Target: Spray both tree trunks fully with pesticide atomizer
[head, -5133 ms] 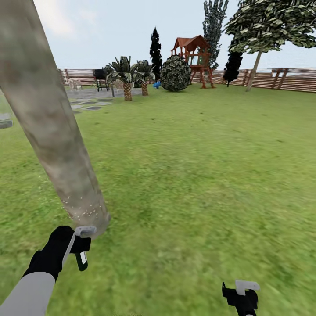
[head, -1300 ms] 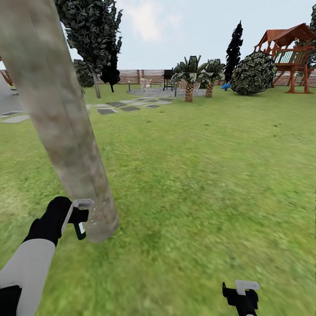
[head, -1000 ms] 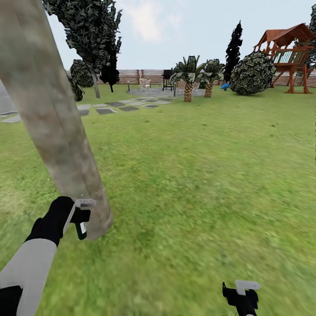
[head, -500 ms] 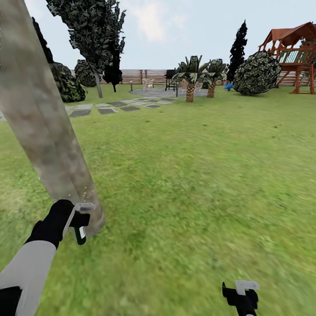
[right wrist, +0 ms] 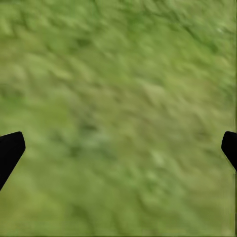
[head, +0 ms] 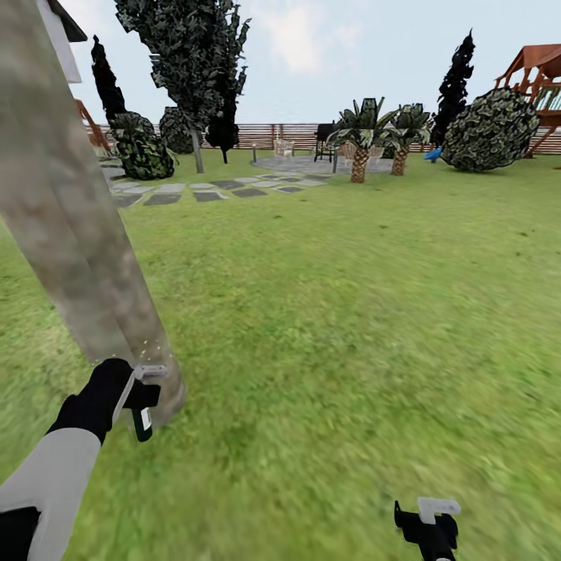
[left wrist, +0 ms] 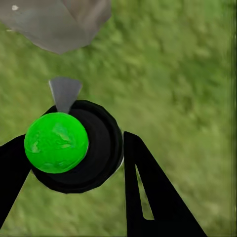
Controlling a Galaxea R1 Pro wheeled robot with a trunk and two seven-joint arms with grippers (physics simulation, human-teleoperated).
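Beside the tree trunk base, our left gripper clenches the pesticide atomizer, whitish pesticide specks just above; our right gripper spreads empty over grass.

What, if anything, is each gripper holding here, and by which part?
The left gripper holds the pesticide atomizer by the sides of its dark body, its bright green top left free. The right gripper holds nothing, jaws apart over grass.

green lawn, grey stepping slabs, slatted wooden fence, pale sky.
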